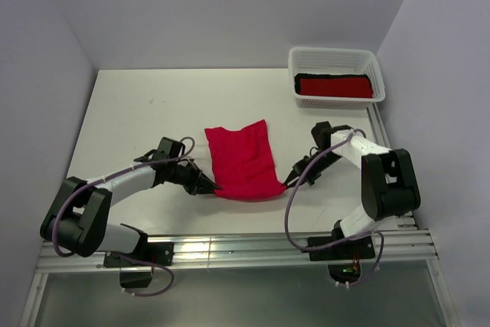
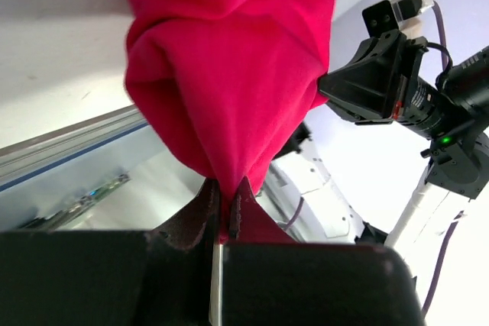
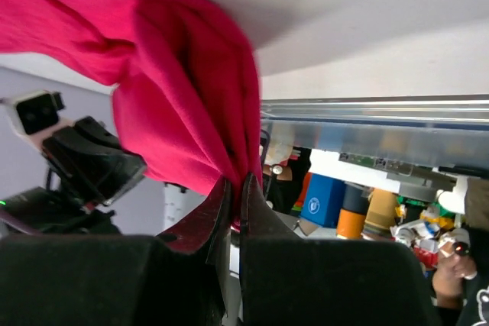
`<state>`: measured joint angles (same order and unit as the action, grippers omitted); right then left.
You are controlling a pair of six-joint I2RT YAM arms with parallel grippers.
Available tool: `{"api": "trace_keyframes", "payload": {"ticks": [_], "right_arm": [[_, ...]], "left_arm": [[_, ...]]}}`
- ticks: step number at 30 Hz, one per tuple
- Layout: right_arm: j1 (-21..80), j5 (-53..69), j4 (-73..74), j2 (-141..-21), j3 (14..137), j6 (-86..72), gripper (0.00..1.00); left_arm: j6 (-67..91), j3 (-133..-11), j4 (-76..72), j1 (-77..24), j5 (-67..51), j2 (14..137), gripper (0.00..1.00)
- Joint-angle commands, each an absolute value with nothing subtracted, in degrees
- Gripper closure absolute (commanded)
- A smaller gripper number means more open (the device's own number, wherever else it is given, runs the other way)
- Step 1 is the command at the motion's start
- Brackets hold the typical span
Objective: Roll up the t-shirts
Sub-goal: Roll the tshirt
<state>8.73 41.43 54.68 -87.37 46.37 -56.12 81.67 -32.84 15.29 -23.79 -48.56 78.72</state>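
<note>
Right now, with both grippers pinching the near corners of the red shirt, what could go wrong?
1. Each grip is thin: the left gripper and right gripper pinch only a small bunch of the t-shirt, so a corner could slip out.
2. The fabric is bunched at both pinches, so the roll may come out uneven.

The left arm and the right arm are each built of white tubular links joined by bulky black joint housings. A thin lilac cable is looped loosely along each arm. Dark, wedge-shaped fingers tapering to narrow tips are seen on the left gripper. A small green light is lit beside the right arm's black wrist camera.
</note>
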Motion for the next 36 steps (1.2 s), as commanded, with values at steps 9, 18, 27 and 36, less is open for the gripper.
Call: {"api": "trace_keyframes", "payload": {"ticks": [9,18,27,36], "right_arm": [[7.9,39.3,66.3,-99.7,65.3,-60.7,1.00],[7.9,39.0,67.1,-108.6,74.3,-63.2,1.00],[7.9,39.0,65.0,-112.2,75.4,-67.7,1.00],[7.8,38.5,62.8,-116.7,77.6,-70.3,1.00]], "left_arm": [[92.9,-31.8,5.4,-19.5,-48.8,79.2,1.00],[94.6,-31.7,1.9,-15.5,-49.4,85.8,1.00],[94.4,-35.9,1.6,-13.6,-50.4,95.2,0.99],[90.7,-41.7,4.4,-11.9,-51.0,102.0,0.91]]}}
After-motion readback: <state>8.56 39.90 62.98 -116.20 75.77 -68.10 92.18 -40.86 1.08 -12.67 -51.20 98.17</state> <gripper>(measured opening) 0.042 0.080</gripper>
